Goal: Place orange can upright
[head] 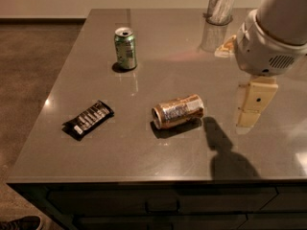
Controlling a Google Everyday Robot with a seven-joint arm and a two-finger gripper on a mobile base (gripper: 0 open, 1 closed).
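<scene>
Centrally, an orange-gold aluminium drink can [178, 111] with silvery patches is lying on its side on a smooth grey bench [144, 162], with open surface stretching from it to the front edge. A cream robot hand [250, 110] is hanging to its right, apart from it; whether it is spread or pressed together cannot be told. Its white arm [283, 13] is running off the top right corner. A silvery cylinder [220, 6] at the far edge is being cut off above.

The orange can [177, 111] lies on its side near the middle of the grey desk [144, 166], one end facing lower left. The pincer [253, 104] hangs at the right of the frame, apart from the can, below the white arm [268, 37]. A green can [125, 48] stands upright at upper left. A black wrapped bar [88, 119] lies at left, and a silvery cylinder [220, 4] stands at the top edge.
</scene>
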